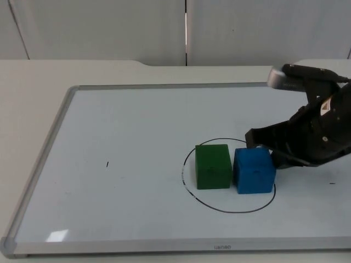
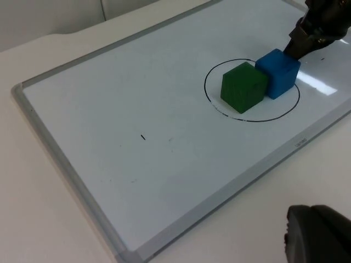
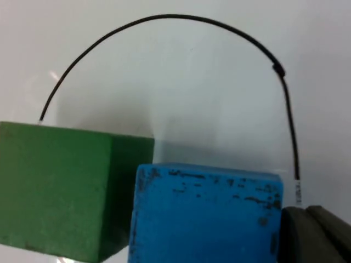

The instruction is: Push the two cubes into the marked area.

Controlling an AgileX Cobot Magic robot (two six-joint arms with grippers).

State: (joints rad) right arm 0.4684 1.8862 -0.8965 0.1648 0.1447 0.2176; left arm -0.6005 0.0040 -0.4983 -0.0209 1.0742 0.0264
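Top view: both cubes sit inside the drawn circle, right gripper [image 1: 263, 147] against the blue one.

You see the blue cube [image 1: 254, 170] and the green cube [image 1: 213, 166] side by side, touching, within the black circle [image 1: 189, 193] on the whiteboard [image 1: 109, 120]. The blue cube lies toward the green one from the right gripper, which stands at its far right corner; its fingers are shut. The left gripper [image 2: 315, 233] waits well apart, off the board's edge, fingers likewise shut. Small writing on the board's frame [image 1: 222, 247] is too faint to read.
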